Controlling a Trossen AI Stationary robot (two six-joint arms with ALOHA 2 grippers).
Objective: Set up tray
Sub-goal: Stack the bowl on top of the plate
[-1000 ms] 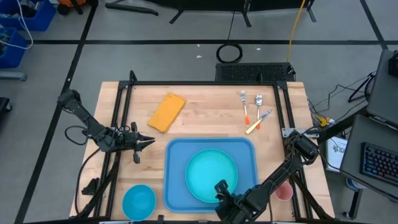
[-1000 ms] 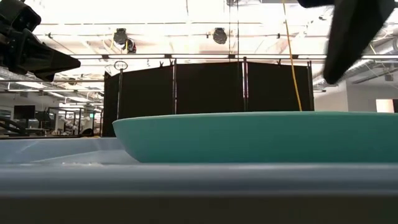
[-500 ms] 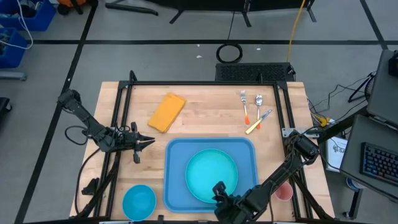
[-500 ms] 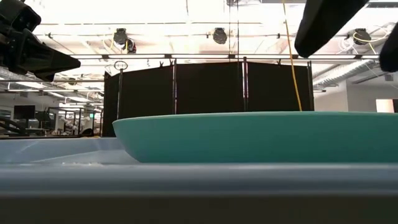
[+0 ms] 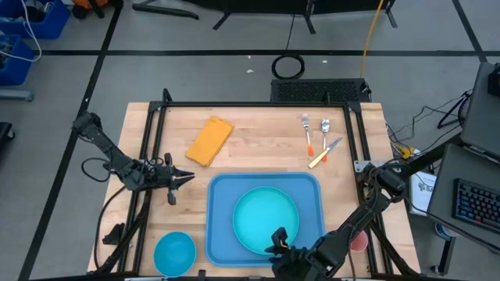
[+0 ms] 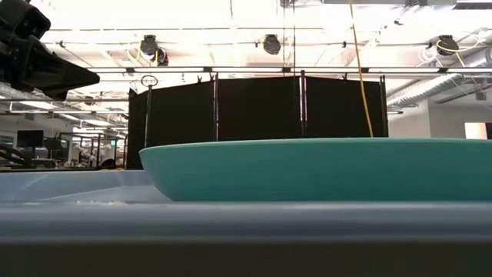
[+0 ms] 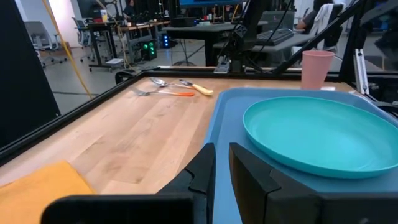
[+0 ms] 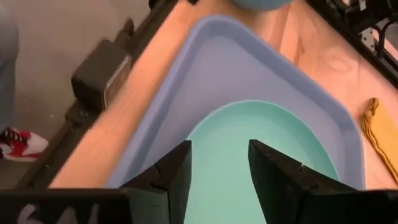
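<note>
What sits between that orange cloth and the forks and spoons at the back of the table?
Nothing. In the high view, the stretch of wooden table between the orange cloth and the cutlery is bare; the left wrist view shows the same bare wood.

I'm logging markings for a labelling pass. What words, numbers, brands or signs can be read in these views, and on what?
"64": a guess at pale handwritten marks, cut off by the picture's edge, on the right gripper's dark body.
Nothing readable on the tray, teal plate, pink cup or cutlery.
</note>
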